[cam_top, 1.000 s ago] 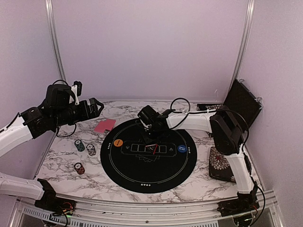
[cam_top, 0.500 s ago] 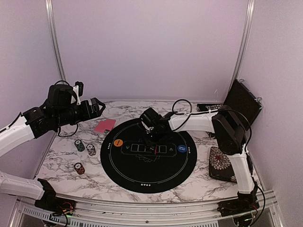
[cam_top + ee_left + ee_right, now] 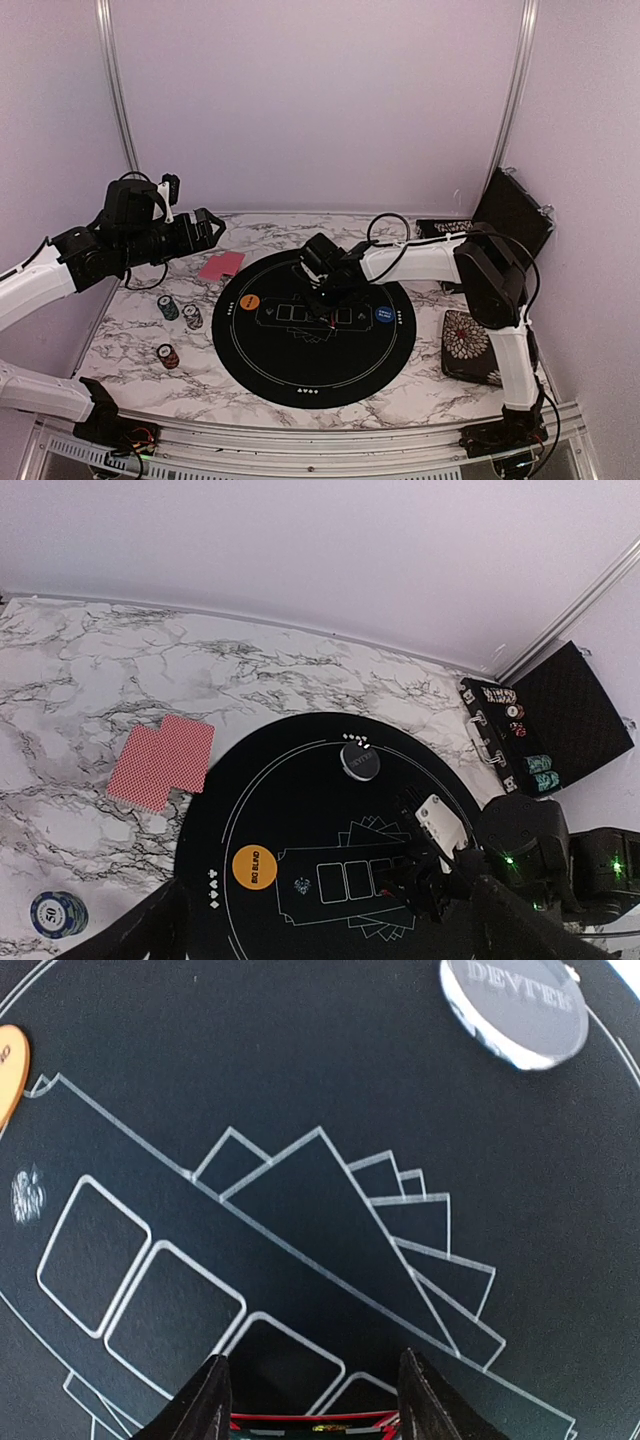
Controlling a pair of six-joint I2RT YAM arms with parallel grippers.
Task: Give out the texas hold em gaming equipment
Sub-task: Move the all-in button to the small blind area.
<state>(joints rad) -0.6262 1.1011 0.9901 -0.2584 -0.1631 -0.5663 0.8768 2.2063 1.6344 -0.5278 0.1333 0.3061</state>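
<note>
Entry: right tool (image 3: pixel 312 1362) over mat (image 3: pixel 300 370) centre, triangular marker between fingers; I cannot tell its grip. Risk: marker slips askew. Spare: left tool (image 3: pixel 203 228), wide.

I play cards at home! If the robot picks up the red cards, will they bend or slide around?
The cards lie flat and thin, edges slightly offset, so they would probably flex and slip apart rather than lift as one block. The table looks smooth, so a push would likely slide them. Being flat, they shouldn't roll or tip.
</note>
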